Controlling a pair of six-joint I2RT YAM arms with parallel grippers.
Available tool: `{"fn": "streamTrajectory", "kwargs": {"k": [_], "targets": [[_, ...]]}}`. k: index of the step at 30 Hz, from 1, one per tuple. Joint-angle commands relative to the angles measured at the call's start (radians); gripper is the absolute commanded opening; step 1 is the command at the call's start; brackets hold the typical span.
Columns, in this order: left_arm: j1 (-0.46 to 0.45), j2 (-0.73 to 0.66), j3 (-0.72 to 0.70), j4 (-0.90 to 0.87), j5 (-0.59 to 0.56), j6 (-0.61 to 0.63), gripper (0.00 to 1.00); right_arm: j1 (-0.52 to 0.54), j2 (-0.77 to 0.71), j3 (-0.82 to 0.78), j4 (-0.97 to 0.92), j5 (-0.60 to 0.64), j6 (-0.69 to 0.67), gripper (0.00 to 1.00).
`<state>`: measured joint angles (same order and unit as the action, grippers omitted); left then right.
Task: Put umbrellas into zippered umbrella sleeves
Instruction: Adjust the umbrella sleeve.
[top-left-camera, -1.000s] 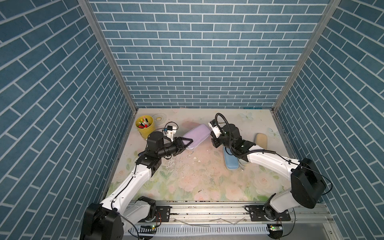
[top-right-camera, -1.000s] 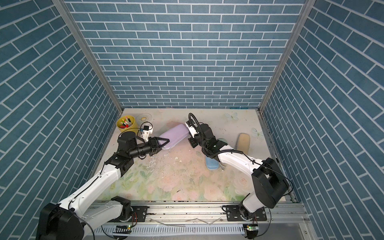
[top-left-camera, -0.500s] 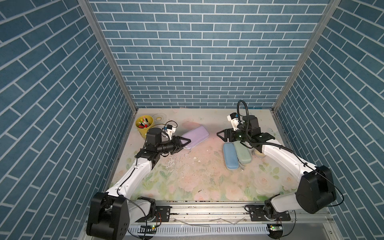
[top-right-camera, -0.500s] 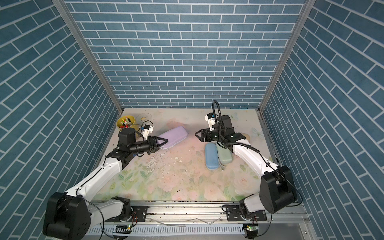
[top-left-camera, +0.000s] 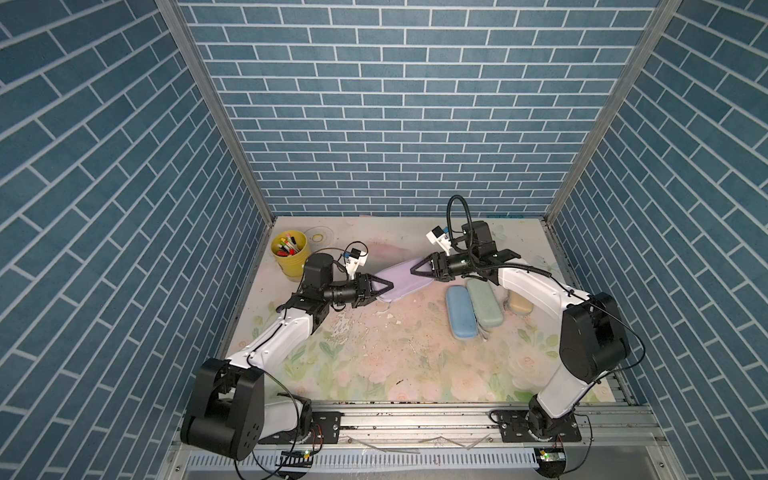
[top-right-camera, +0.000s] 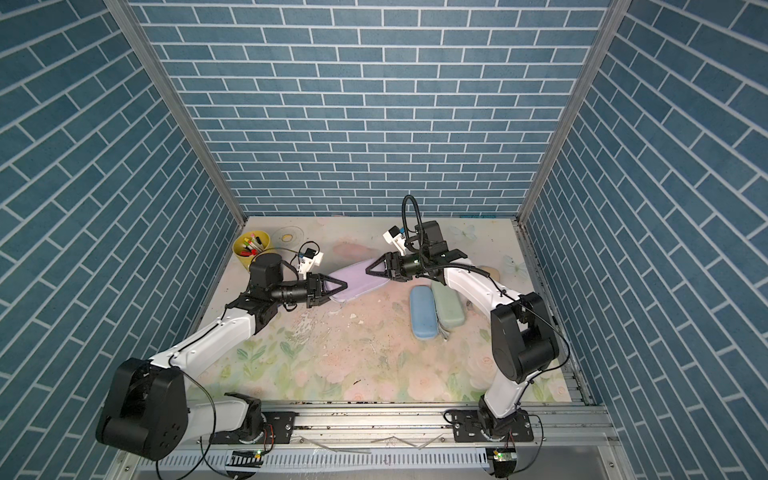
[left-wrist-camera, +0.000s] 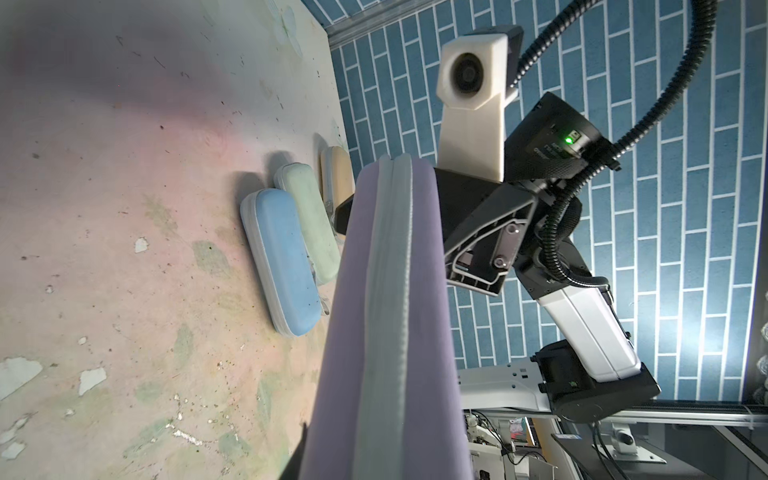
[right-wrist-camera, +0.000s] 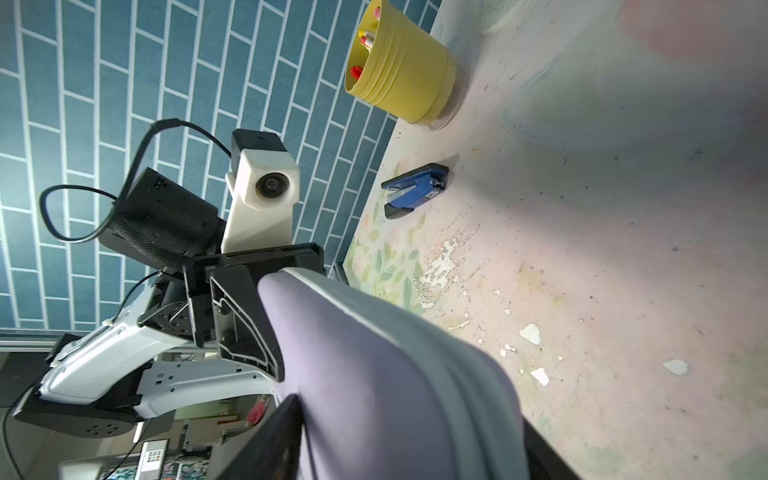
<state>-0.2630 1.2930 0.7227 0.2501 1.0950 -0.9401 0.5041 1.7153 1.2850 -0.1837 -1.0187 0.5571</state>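
Observation:
A zipped lilac sleeve (top-left-camera: 401, 278) (top-right-camera: 357, 282) hangs between both arms, well above the table. My left gripper (top-left-camera: 388, 286) (top-right-camera: 343, 286) is shut on its near-left end, so the sleeve (left-wrist-camera: 390, 311) runs away from the left wrist camera with its grey zip facing it. My right gripper (top-left-camera: 413, 270) (top-right-camera: 369, 271) has one finger on each side of the other end (right-wrist-camera: 374, 374). Blue (top-left-camera: 460, 311), mint (top-left-camera: 484, 305) and beige (top-left-camera: 520, 305) sleeves lie zipped shut on the right. No umbrella is in view.
A yellow cup of pens (top-left-camera: 289, 253) stands at the back left, with a tape roll (top-left-camera: 318, 237) beside it. A dark blue stapler (right-wrist-camera: 415, 191) lies near the left wall. Brick walls close in three sides.
The right arm swung from above the blue and mint sleeves to the lilac sleeve's far end, and its jaws are closing around it. The mint sleeve appeared beside the blue one. The left gripper kept its hold.

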Motion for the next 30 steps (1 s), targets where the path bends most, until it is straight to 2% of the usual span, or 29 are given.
{"fn": "streamTrajectory", "kwargs": {"k": [1,3,5,7,9,10,12,13,16,18,20,24,27,30], "targets": [[-0.007,0.016,0.066,0.134,0.044,0.004,0.11,0.022,-0.006,0.023,0.012,-0.131,0.018,0.53],[-0.007,0.031,0.085,0.130,0.032,0.006,0.20,0.021,-0.006,0.011,0.071,-0.123,0.079,0.40],[0.001,0.029,0.099,0.095,-0.020,0.012,0.43,0.016,-0.006,-0.012,0.181,-0.100,0.181,0.30],[0.035,-0.006,0.069,0.132,-0.125,-0.041,0.62,0.013,-0.011,-0.038,0.326,-0.048,0.306,0.21],[0.090,-0.073,-0.016,0.224,-0.270,-0.146,0.76,0.011,-0.014,-0.052,0.433,0.019,0.404,0.14],[0.116,-0.121,-0.081,0.253,-0.362,-0.206,0.79,0.011,-0.018,-0.062,0.478,0.069,0.451,0.13],[0.120,-0.229,-0.186,0.255,-0.560,-0.268,0.84,0.013,-0.028,-0.088,0.565,0.179,0.538,0.10],[0.093,-0.282,-0.230,0.245,-0.656,-0.286,0.85,0.014,-0.032,-0.108,0.617,0.246,0.593,0.10],[-0.067,-0.383,-0.295,0.202,-0.925,-0.310,0.93,0.036,-0.040,-0.180,0.800,0.440,0.733,0.08],[-0.159,-0.383,-0.306,0.210,-1.032,-0.311,0.96,0.066,-0.048,-0.207,0.867,0.541,0.793,0.06],[-0.211,-0.340,-0.310,0.256,-1.069,-0.323,0.96,0.106,-0.061,-0.239,0.918,0.635,0.826,0.06],[-0.243,-0.192,-0.288,0.417,-1.045,-0.352,0.96,0.190,-0.072,-0.271,0.965,0.733,0.866,0.07],[-0.248,-0.110,-0.259,0.525,-1.043,-0.358,0.95,0.243,-0.075,-0.289,0.971,0.767,0.881,0.07],[-0.246,-0.057,-0.219,0.547,-1.036,-0.341,0.90,0.276,-0.071,-0.298,0.986,0.770,0.895,0.07]]}}
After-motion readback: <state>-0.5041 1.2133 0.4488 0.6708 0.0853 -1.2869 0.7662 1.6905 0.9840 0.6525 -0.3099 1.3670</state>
